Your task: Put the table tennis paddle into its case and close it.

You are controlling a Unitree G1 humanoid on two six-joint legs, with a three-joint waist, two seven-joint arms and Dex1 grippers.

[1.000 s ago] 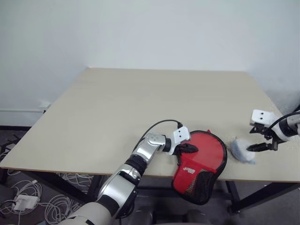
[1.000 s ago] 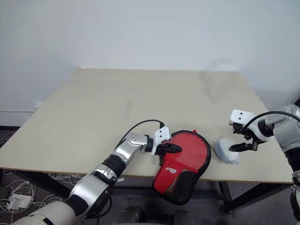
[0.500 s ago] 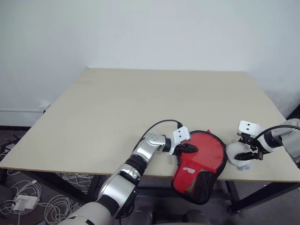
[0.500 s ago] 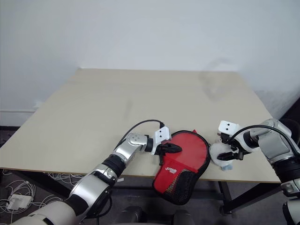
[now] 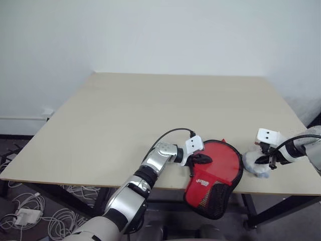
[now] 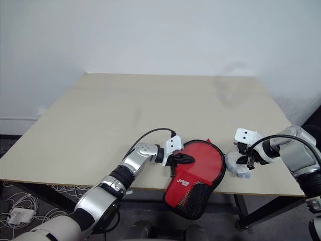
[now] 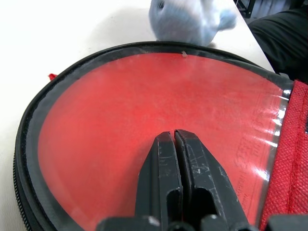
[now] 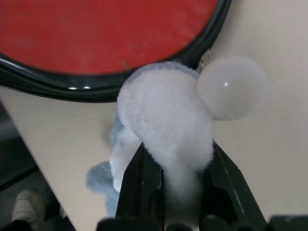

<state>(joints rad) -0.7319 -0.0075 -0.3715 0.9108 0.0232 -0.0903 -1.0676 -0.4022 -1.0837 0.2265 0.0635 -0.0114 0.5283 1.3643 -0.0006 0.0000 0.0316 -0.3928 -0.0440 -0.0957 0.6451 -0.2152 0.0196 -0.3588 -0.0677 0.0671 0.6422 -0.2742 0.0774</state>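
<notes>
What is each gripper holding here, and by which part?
Right gripper pinches the fluffy plush toy by its white fur. Left gripper, shut, rests on the case, holding nothing.

R pincer moved in toward case & closed on fluffy toy.

plush toy crowding case, far tabletop open

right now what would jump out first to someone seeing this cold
The red case at the table's near edge, its mesh end hanging over, with the left gripper shut and resting on it. Just right of it, the right gripper squeezes a fluffy blue-and-white plush toy beside a white ball.
</notes>
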